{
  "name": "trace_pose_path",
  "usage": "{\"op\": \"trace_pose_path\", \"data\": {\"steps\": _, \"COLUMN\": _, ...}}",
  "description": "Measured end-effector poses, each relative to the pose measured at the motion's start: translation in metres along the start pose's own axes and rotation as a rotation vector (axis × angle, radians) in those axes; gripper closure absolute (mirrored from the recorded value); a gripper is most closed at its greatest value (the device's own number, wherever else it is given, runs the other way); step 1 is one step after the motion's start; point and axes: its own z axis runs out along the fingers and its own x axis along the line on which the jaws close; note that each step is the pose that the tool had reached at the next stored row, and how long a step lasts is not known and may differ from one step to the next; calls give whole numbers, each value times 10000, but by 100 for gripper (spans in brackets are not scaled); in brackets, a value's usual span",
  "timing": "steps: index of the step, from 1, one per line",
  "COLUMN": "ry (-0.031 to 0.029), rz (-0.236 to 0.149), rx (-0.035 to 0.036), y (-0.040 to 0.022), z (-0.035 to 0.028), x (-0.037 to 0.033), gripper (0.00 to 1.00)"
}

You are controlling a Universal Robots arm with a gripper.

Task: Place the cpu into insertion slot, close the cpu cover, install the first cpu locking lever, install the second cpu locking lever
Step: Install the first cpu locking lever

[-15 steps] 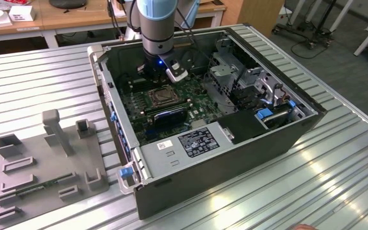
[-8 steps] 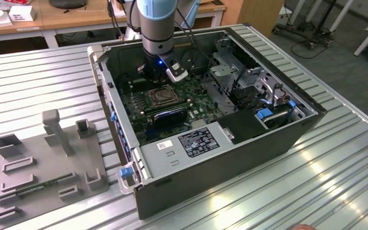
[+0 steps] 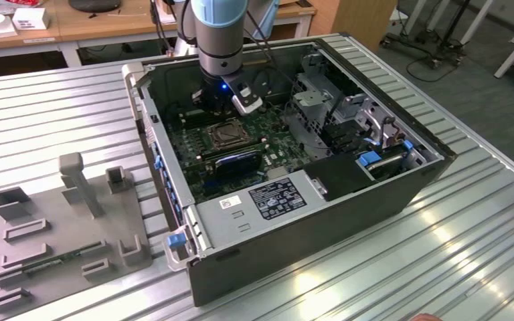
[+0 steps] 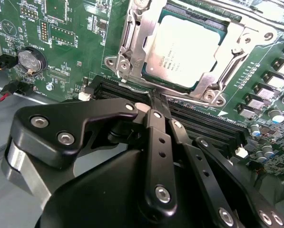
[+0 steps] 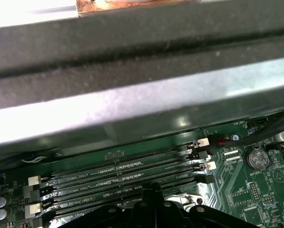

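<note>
Grey plastic fixture tray (image 3: 69, 221) lies at the exterior view's left on the slatted table (image 3: 436, 267). At the frame's centre the open computer case (image 3: 328, 200) holds the green circuit board (image 3: 266, 144), with the insertion slot (image 3: 224, 136) just under the arm. In the second wrist view the gripper (image 4: 156, 97) has its fingers pressed together on nothing I can see, tips just beside the socket. The cpu (image 4: 184, 50) sits flat in it, and the cpu cover (image 4: 132, 40) lies over its edges. I judge the chip light, stiff and fragile, best taken by its edges.
</note>
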Motion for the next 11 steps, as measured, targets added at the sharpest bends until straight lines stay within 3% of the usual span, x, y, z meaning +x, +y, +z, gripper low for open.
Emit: {"op": "trace_pose_path", "data": {"steps": 11, "ry": -8, "rz": 30, "rx": 0, "y": 60, "z": -33, "x": 8, "gripper": 90}}
